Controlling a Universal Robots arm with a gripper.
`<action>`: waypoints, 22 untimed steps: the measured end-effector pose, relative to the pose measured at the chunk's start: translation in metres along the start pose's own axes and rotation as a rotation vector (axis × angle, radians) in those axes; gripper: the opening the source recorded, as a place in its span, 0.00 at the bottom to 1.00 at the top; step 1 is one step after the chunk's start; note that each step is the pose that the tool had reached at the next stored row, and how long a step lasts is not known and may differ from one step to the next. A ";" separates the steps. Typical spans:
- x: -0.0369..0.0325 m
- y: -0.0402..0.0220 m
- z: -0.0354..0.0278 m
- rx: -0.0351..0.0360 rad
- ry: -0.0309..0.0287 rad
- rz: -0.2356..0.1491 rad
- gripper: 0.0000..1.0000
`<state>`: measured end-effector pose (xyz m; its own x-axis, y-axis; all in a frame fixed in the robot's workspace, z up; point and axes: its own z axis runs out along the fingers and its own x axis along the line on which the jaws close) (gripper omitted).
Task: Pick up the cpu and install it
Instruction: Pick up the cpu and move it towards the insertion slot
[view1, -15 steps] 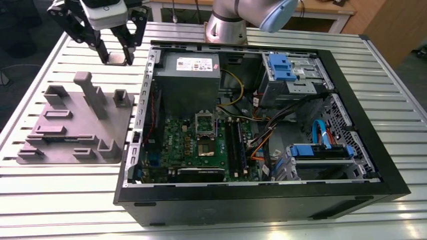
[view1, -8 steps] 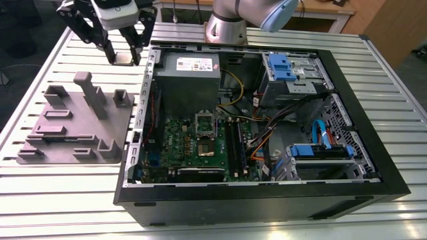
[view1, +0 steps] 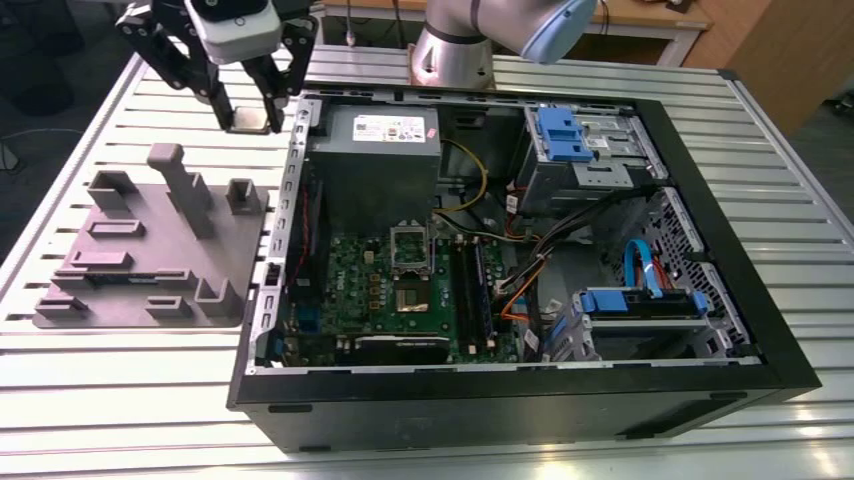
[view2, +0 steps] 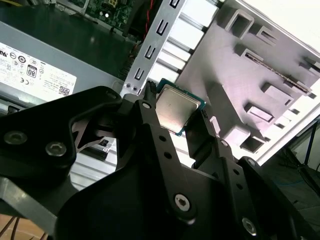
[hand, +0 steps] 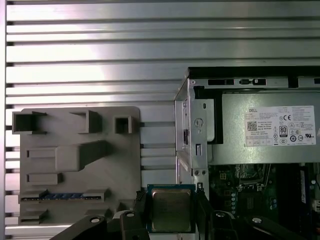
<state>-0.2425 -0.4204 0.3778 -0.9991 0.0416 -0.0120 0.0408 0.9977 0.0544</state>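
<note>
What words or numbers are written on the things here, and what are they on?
White sticker on the grey metal power supply box: rows of print and round marks, too tiny to read surely.
Silver-grey square cpu gripped in the black claw: no writing readable on top.
Grey plastic holder plate: no writing.

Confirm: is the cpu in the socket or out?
Out. The gripper holds the cpu in the air, by the outer wall of the computer case.
</note>
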 end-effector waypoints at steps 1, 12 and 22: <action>-0.0009 -0.0002 0.0001 0.0000 -0.0001 0.000 0.47; -0.0256 0.0007 0.0004 0.0000 -0.0001 0.001 0.47; -0.0472 0.0016 0.0008 0.0000 -0.0001 0.001 0.47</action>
<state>-0.1952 -0.4207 0.3777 -0.9990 0.0424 -0.0121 0.0417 0.9976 0.0545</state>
